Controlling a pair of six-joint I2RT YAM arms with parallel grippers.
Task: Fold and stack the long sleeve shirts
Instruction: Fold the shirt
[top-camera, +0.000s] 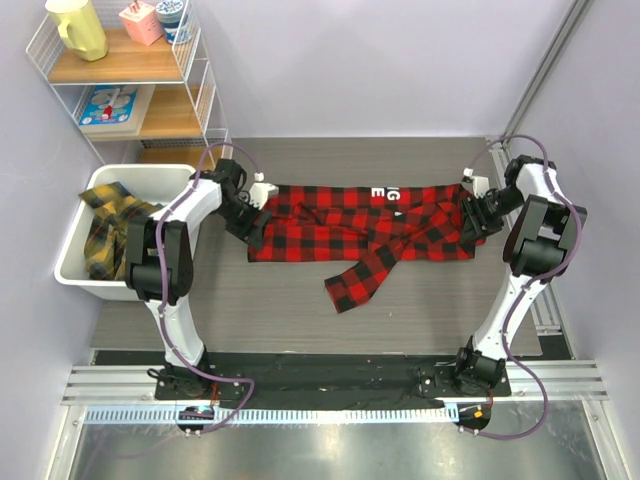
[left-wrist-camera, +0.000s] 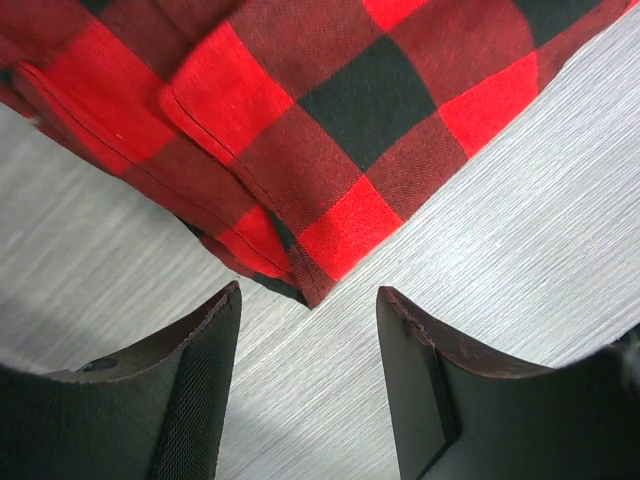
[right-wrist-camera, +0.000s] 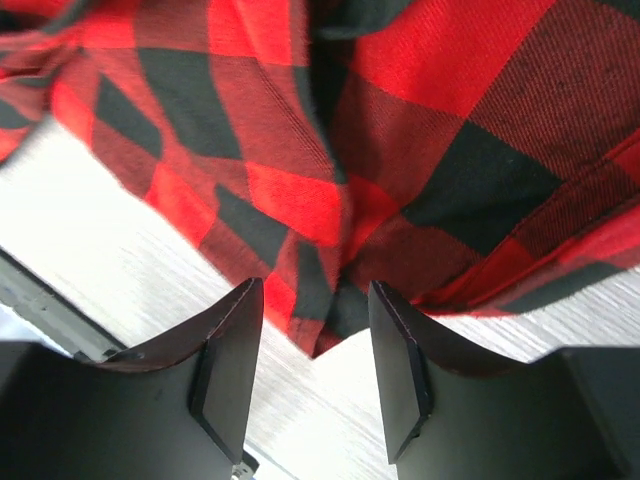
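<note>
Top view, far left: wire shelf (top-camera: 110, 66) in the upper left corner, carrying a yellow pitcher (top-camera: 78, 27), a pink box (top-camera: 141, 22) and a cup (top-camera: 173, 17).

Below the shelf: white bin (top-camera: 72, 276) at the left edge of the table (top-camera: 290, 325). Contents: one yellow-and-black checked shirt (top-camera: 108, 230), crumpled.

Left gripper (left-wrist-camera: 310, 335): at the left end of the red-and-black shirt (top-camera: 340, 222). Jaws apart, nothing held. In the left wrist view a hemmed corner of the shirt lies on the table just ahead of the gap, clear of both fingers (left-wrist-camera: 200, 385).

Red-and-black shirt: spread lengthwise across the middle of the table, between the two grippers, wrinkled toward its right half. White block lettering (top-camera: 392, 193) shows at its upper edge, right of centre. One sleeve (top-camera: 360, 280) trails down toward the lower middle of the frame.

Right gripper (right-wrist-camera: 315, 365): at the right end of the same shirt. Jaws apart, not clamped. In the right wrist view a pointed corner of the fabric dips into the gap between the fingertips (right-wrist-camera: 225, 370). Whether the cloth touches either pad cannot be told.
</note>
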